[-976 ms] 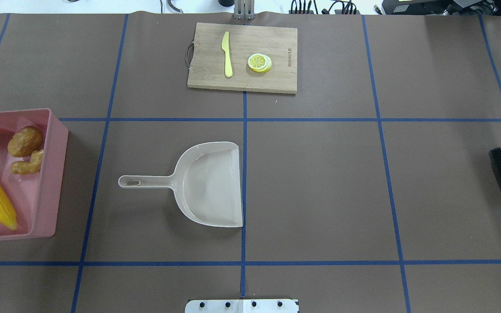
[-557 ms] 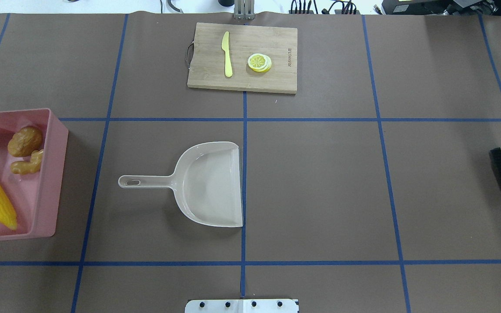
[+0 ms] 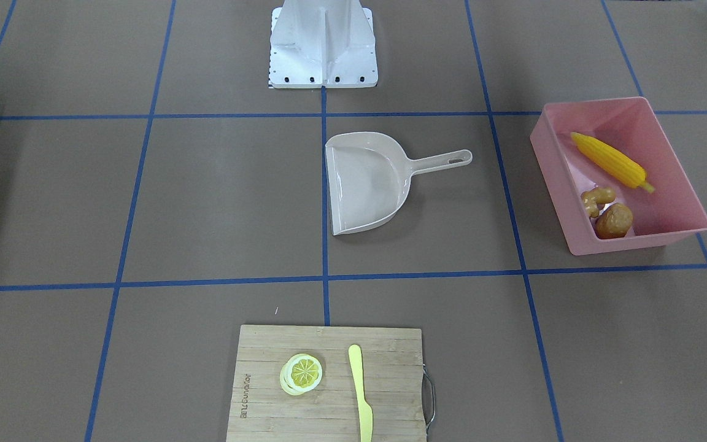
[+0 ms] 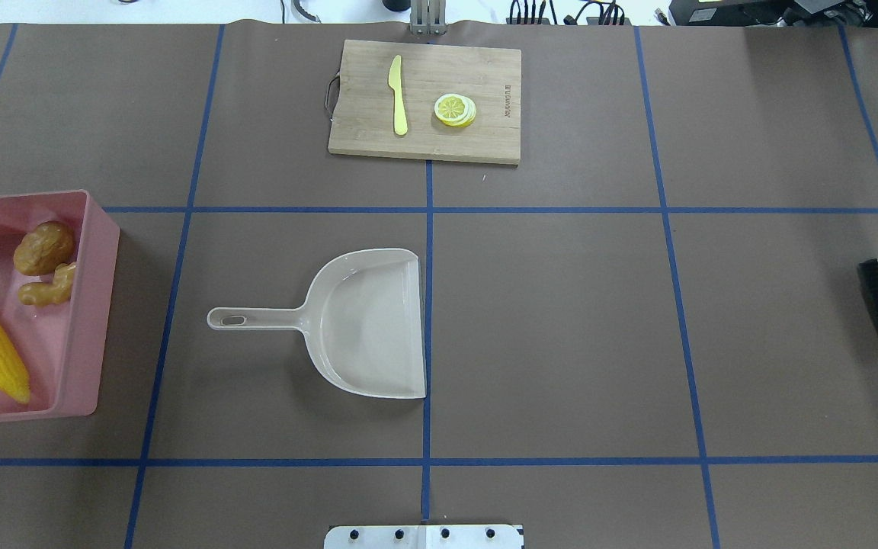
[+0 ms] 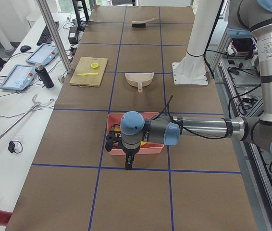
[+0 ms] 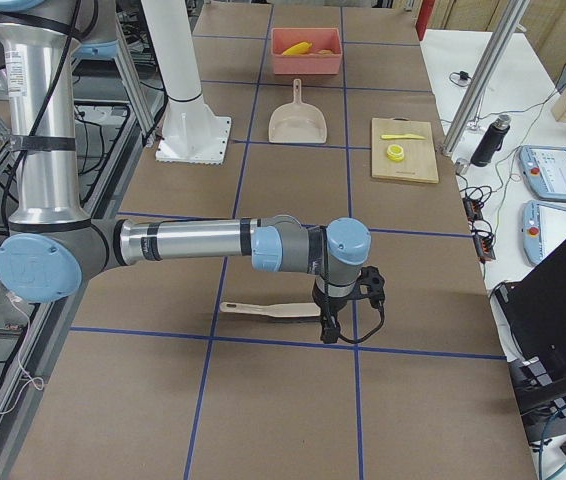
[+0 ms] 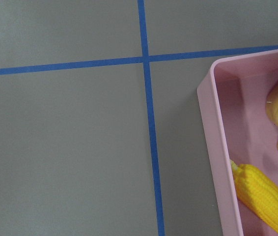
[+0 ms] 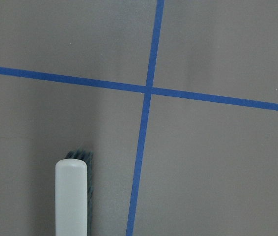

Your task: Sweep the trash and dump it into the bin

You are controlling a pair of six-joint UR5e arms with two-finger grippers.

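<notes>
Only the side views show the left tool (image 5: 129,163) by the bin (image 5: 126,114) and the right tool (image 6: 329,328) by the brush (image 6: 268,310); spread or not, I cannot tell.

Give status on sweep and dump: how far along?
Done: corn, potato and ginger all lie in the bin. In hand: nothing evident; the dustpan sits empty, the brush is under the right gripper, not gripped. Left: no trash shows on the table, so seemingly nothing.
</notes>
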